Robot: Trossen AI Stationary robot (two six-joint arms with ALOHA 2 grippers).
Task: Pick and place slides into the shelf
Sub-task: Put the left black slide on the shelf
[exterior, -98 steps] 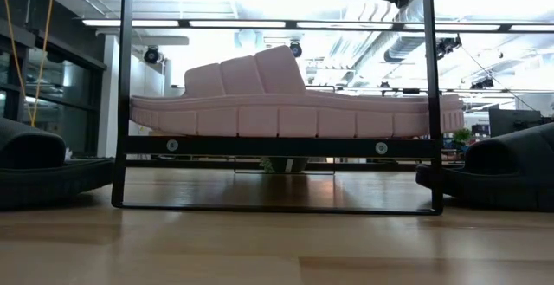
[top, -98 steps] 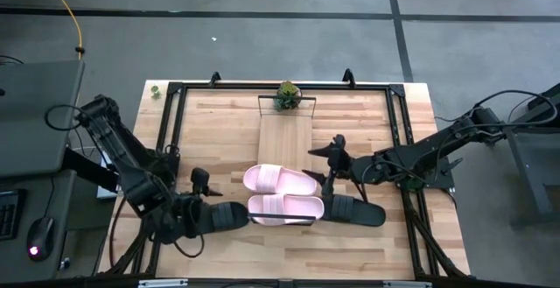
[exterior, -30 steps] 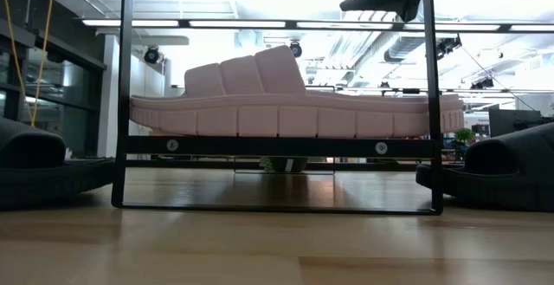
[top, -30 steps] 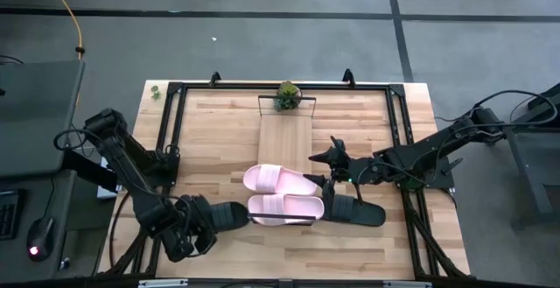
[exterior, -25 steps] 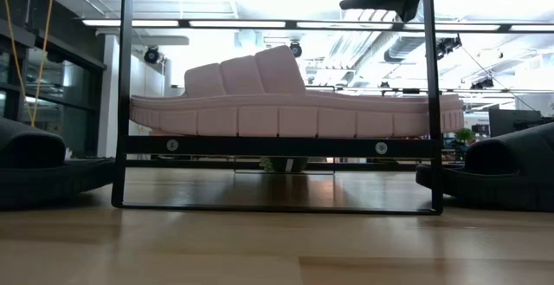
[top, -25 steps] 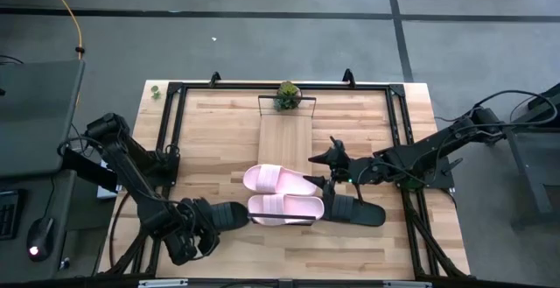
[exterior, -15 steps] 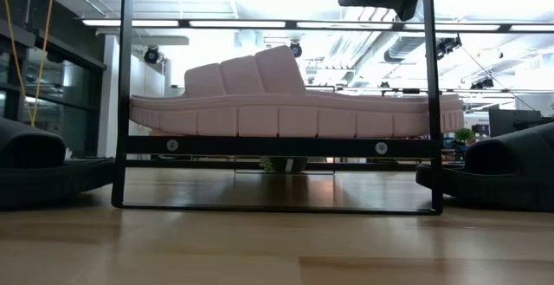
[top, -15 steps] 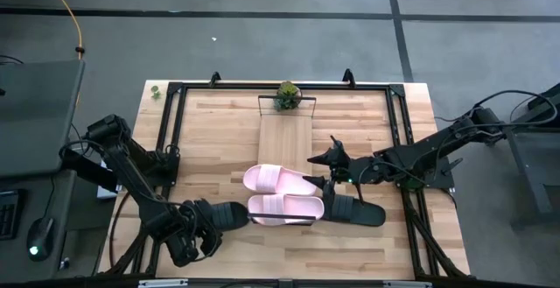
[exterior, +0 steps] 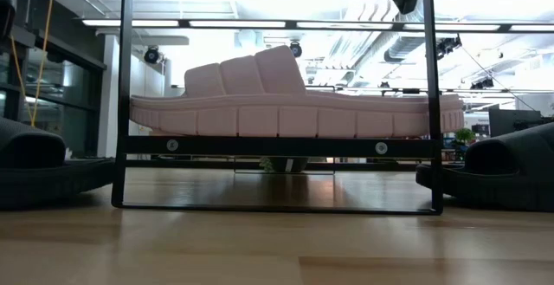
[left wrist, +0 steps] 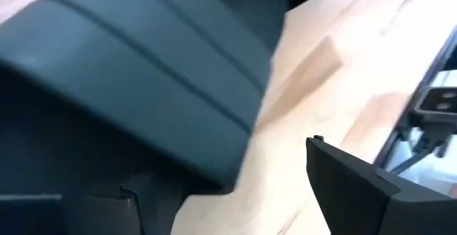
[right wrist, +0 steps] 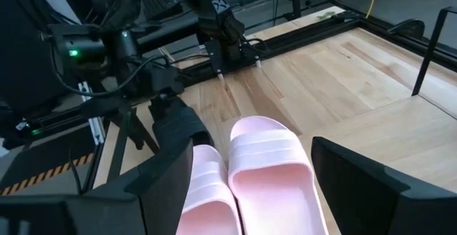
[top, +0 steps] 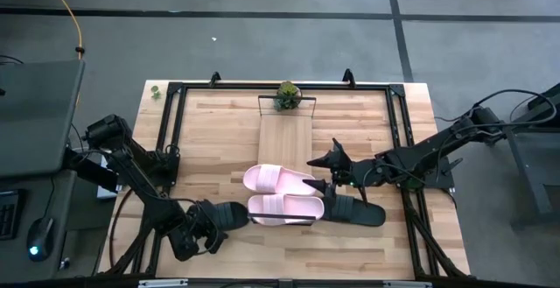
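Bright ceiling strip lights (exterior: 260, 23) glaring in low view; blurred left wrist close-up.

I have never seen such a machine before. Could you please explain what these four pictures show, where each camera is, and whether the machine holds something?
It is a robot with two dark arms at a wooden table. One camera looks straight down, one sits at table height, and one rides on each wrist.

From above, two pale pink slides lie side by side on the near end of the shelf, a narrow light-wood board in a black frame. One black slide lies on the table on the left, another black slide on the right. A small plant stands at the shelf's far end.

The left hand is right at the left black slide, open. The right hand hovers open above the pink slides. Neither hand holds anything.
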